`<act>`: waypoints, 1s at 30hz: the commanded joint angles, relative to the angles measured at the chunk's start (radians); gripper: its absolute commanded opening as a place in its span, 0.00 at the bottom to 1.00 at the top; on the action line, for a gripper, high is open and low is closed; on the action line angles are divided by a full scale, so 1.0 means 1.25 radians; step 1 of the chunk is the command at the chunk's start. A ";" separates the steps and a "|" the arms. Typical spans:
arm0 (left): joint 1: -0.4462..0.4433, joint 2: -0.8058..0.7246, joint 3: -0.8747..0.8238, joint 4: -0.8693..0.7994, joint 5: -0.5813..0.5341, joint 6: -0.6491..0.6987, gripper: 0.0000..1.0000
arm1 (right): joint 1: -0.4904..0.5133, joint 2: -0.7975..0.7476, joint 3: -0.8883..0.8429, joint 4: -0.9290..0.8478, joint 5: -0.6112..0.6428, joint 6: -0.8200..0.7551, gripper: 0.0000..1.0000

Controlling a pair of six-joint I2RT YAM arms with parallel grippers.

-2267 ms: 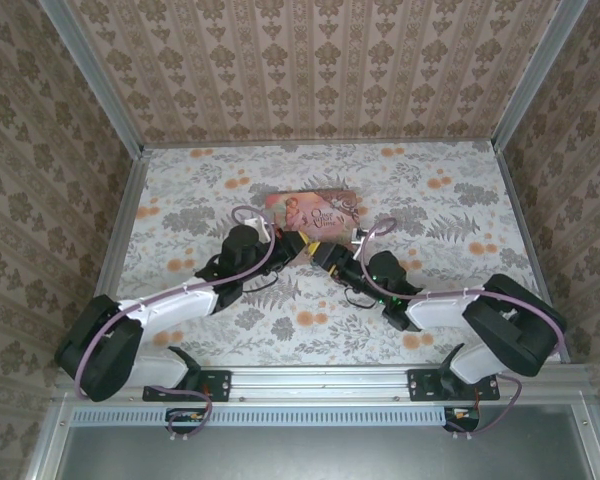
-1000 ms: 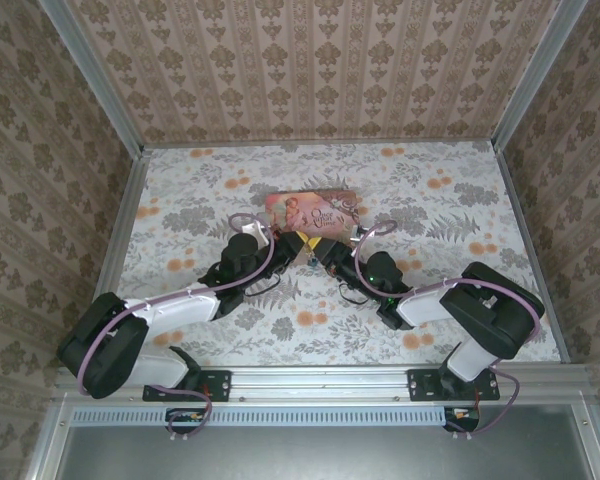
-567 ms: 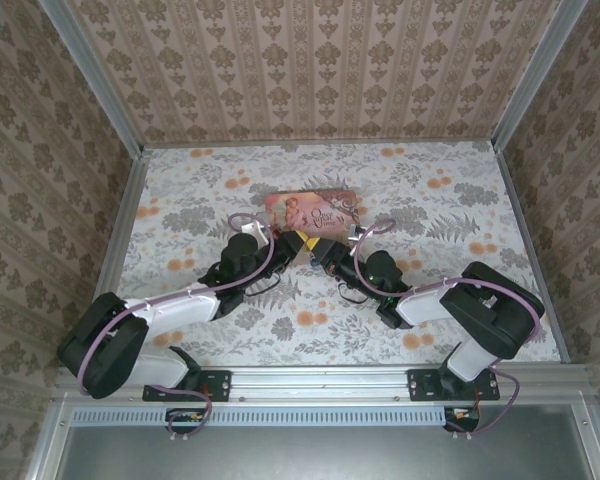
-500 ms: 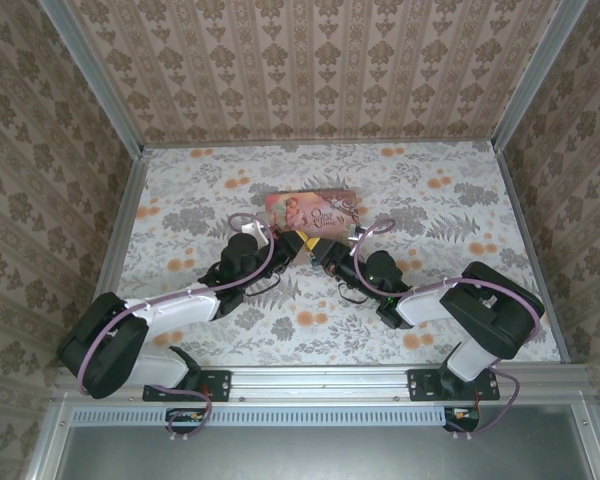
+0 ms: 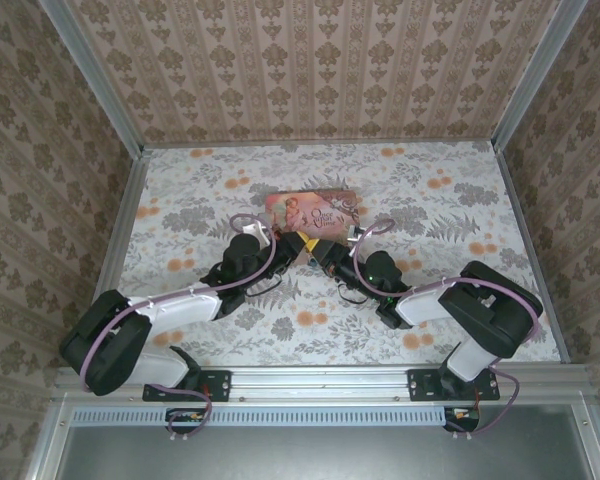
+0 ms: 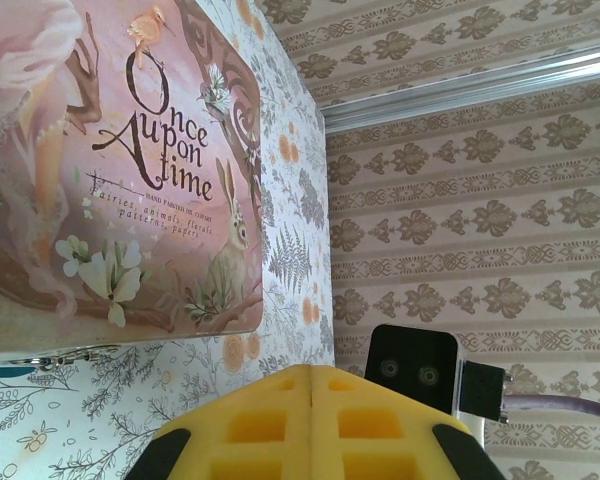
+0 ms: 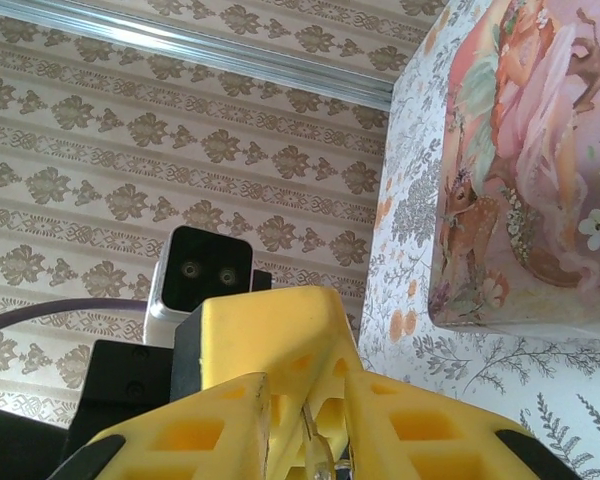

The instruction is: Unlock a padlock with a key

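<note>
Padlock, tiny dark metal, is seemingly hiding just beyond the left gripper, fingers pressed together — right gripper, still part open around the thin metal key, is closing the earlier gap, so a handover looks near.

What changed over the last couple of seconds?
Only the right claw closed partway. The left claw stayed still, and the right claw edged left and toward the pink tin as its arm swung inward. Their yellow tips now meet just in front of the tin. No grab or release is visible. The tin stayed put.
</note>
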 commanded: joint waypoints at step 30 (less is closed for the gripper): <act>-0.005 0.008 -0.003 0.047 -0.026 -0.006 0.00 | 0.017 -0.002 -0.019 0.043 -0.008 0.010 0.22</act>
